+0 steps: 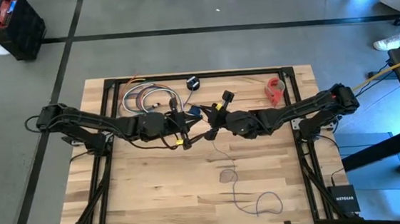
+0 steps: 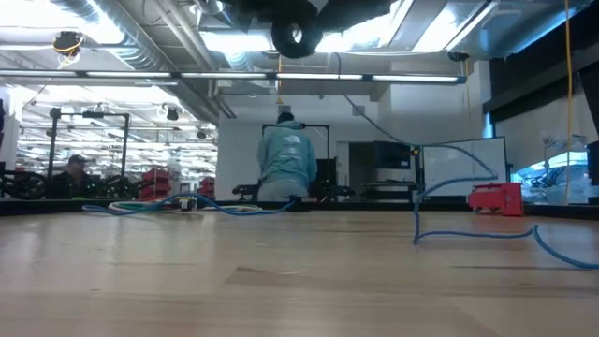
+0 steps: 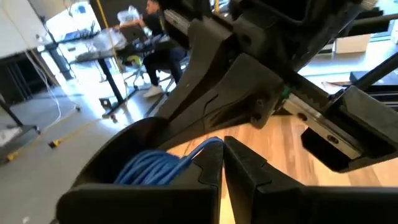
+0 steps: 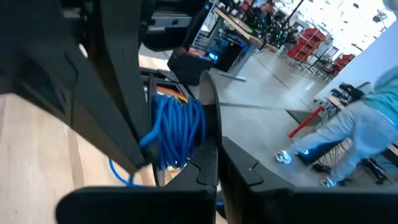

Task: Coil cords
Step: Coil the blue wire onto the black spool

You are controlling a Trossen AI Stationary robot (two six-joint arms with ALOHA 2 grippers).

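Mid-frame in the high view the left gripper [image 1: 186, 140] and the right gripper [image 1: 211, 133] meet nose to nose above the table. Each wrist view shows its own dark, matte fingers pressed together by a black spool of blue cord: the right ones grip its rim, the left ones a single strand of the cord. From there the thin cord runs down the centre of the high view as a fine line and ends in a loose loop at the lower middle.

The table [image 1: 149, 191] is pale wood planking in a black frame. At its upper edge lie a bundle of multicoloured cables [image 1: 145, 98] and a small red object [image 1: 276, 89]. Beyond, a person in a light blue jacket [image 2: 285, 159] stands mid-frame under ceiling lights.
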